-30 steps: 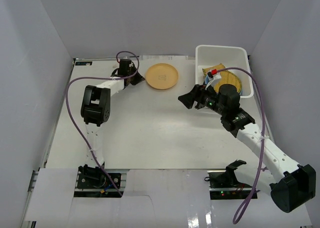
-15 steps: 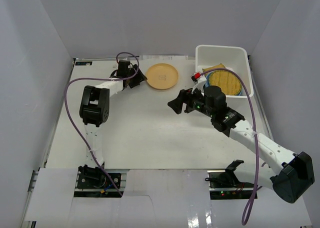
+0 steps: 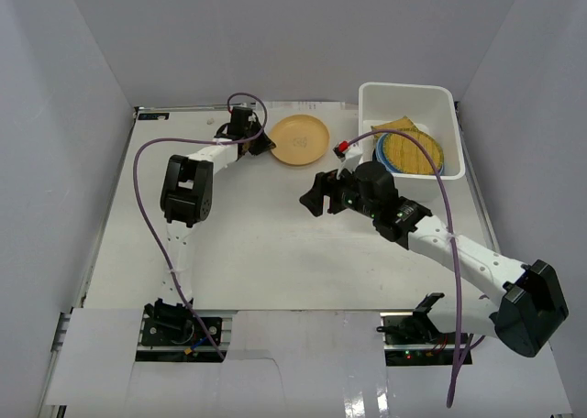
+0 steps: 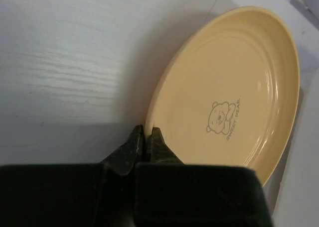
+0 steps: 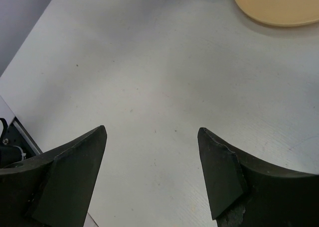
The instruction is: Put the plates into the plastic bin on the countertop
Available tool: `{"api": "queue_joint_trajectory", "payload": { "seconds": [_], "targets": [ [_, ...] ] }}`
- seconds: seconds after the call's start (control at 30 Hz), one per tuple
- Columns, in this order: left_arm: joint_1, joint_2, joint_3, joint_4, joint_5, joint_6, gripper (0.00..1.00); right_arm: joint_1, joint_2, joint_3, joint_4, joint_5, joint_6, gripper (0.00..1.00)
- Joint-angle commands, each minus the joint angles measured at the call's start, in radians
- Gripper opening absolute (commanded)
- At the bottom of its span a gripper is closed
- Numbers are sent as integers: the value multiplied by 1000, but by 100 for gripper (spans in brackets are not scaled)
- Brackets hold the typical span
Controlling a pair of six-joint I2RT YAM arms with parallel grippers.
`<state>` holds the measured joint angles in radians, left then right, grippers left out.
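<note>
Your left gripper [image 4: 147, 131], closed, tips against the nine-o'clock rim of the round orange-yellow plate [image 3: 298, 140] at twelve o'clock on the flat white countertop [image 3: 257, 248], could ride over that shallow rim; your right gripper [image 5: 152, 132] hangs open, empty.

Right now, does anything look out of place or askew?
Nothing spilled or damaged. One orange-yellow plate lies outside the plastic bin on the countertop, the left tool shut at its rim. In the bin, a woven tray pokes out askew past the stacked plates.
</note>
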<state>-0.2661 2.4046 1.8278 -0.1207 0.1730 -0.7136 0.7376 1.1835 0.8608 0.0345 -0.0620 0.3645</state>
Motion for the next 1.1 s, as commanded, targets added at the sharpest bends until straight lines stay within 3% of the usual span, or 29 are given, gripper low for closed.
{"api": "queue_joint_trajectory", "payload": {
  "seconds": [0.0, 0.1, 0.17, 0.2, 0.3, 0.37, 0.53, 0.7, 0.73, 0.8, 0.83, 0.9, 0.93, 1.0, 1.03, 1.07],
  "targets": [
    [-2, -40, 7, -53, -33, 20, 0, 23, 33, 18, 50, 48, -24, 80],
    [8, -178, -94, -22, -29, 35, 0, 23, 65, 38, 21, 125, -51, 87],
    [25, -292, -275, 57, -6, 19, 0, 22, 94, 76, -4, 209, -68, 96],
    [28, -423, -348, 94, 2, -1, 0, 22, 117, 90, -30, 240, -85, 98],
    [18, -602, -618, 202, 42, -15, 0, -4, 149, 130, -33, 292, -91, 93],
    [-1, -751, -791, 263, 78, -38, 0, -47, 169, 139, -33, 268, -82, 92],
    [-64, -993, -1011, 294, 123, -58, 0, -108, 243, 162, 14, 113, -36, 93],
    [-96, -1119, -1067, 259, 166, -34, 0, -147, 251, 120, 99, -25, 59, 100],
    [-99, -1134, -1069, 224, 164, -27, 0, -156, 240, 98, 128, -42, 97, 92],
    [-99, -1191, -1082, 204, 172, -24, 0, -165, 203, 55, 215, -47, 132, 56],
    [-99, -1213, -1085, 193, 180, -23, 1, -175, 190, 37, 219, -38, 142, 20],
    [-99, -1278, -1082, 171, 203, -8, 21, -188, 142, 27, 213, -16, 143, 8],
    [-101, -1300, -1067, 136, 209, 5, 50, -217, 122, 26, 208, -6, 139, 8],
    [-99, -1372, -1047, 84, 245, 60, 72, -276, 73, 33, 202, -89, 145, 8],
    [-101, -1398, -1029, 49, 266, 83, 85, -367, 56, 43, 200, -132, 151, 8],
    [-102, -1427, -1023, 32, 284, 101, 89, -421, 45, 72, 191, -160, 157, 8]
  ]
}}
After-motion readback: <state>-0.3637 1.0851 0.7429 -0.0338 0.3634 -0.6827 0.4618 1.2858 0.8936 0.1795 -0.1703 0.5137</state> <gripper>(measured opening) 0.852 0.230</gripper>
